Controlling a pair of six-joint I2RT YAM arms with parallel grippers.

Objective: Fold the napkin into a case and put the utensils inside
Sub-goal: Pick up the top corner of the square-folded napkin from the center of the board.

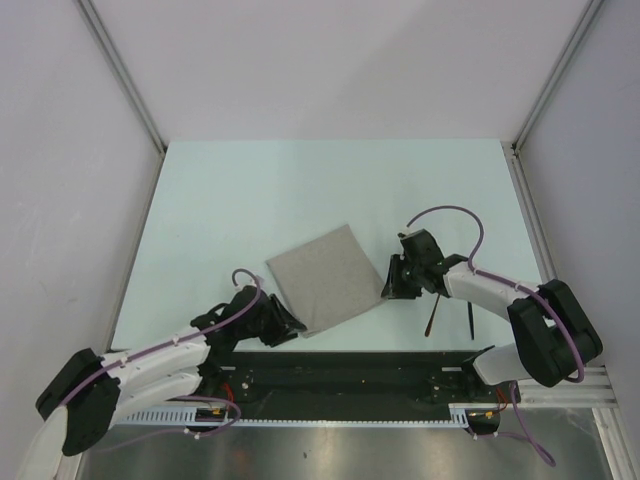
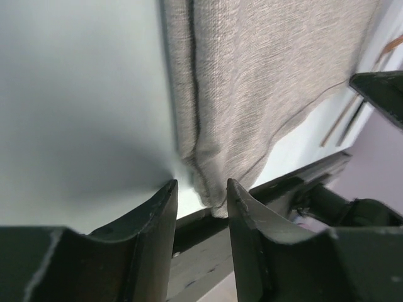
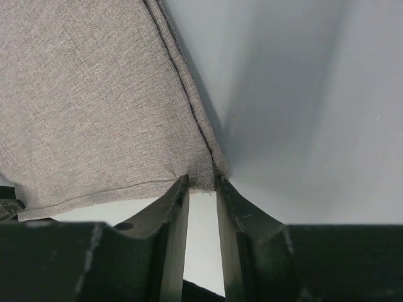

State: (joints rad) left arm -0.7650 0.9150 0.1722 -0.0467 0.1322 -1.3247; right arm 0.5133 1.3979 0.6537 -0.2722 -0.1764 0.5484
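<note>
The grey-beige napkin (image 1: 325, 277) lies flat on the table as a tilted square, with doubled edges showing in both wrist views. My left gripper (image 1: 297, 325) is at its near corner; the jaws (image 2: 201, 189) stand partly open with the corner of the napkin (image 2: 252, 82) between the tips. My right gripper (image 1: 385, 287) is at the right corner, its jaws (image 3: 202, 181) slightly open and closing on the corner of the napkin (image 3: 94, 94). The copper fork (image 1: 431, 318) and the thin black piece (image 1: 469, 320) lie near the front edge, under the right arm.
The black base rail (image 1: 340, 365) runs along the table's near edge just in front of the napkin's near corner. White walls with metal posts (image 1: 125, 75) enclose the table. The pale table surface (image 1: 300, 190) stretches beyond the napkin.
</note>
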